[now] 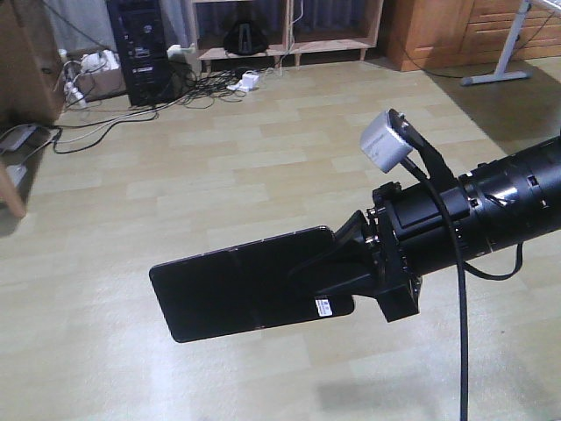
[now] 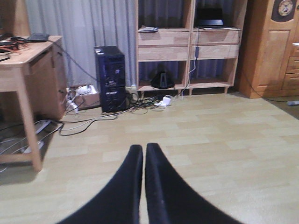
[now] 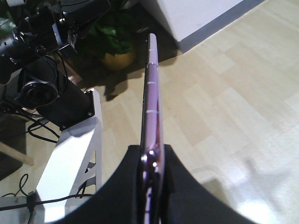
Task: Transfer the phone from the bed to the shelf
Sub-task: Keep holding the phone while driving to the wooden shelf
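Pale plank floor [image 1: 219,158] carries a black computer tower [image 1: 145,48] at eleven o'clock, tangled cables [image 1: 114,123] beside it, and the wooden shelf [image 2: 163,52] at twelve o'clock.

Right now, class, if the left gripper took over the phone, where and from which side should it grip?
Probably the free end of the phone, coming from opposite the right gripper, which clamps the other end. It is a thin slab, so pads go on its broad faces. The shut left gripper must open first.
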You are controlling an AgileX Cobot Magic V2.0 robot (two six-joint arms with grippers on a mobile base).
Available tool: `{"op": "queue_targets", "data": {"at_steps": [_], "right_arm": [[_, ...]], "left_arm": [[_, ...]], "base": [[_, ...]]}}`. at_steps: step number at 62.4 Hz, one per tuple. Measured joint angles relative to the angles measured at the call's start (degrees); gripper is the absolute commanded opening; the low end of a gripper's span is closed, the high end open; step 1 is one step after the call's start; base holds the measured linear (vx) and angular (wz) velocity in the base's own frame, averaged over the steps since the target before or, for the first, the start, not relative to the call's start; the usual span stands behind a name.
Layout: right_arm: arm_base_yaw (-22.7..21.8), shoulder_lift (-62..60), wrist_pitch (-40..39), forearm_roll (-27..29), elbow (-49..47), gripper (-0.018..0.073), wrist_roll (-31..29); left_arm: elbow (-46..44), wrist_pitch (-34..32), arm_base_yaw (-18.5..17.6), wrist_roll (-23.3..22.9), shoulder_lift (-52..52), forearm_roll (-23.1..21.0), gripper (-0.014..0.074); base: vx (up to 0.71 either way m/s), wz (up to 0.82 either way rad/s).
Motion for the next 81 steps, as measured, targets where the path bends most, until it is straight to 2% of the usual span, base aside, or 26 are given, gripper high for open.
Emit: {"op": "queue_targets", "data": {"at_steps": [81], "right_arm": [[0.00, 0.00, 0.00, 0.00, 0.00, -0.0002, 0.00]], "left_arm": [[0.00, 0.00, 0.00, 0.00, 0.00, 0.00, 0.0001]], "base": [[0.47, -0.20]]}}
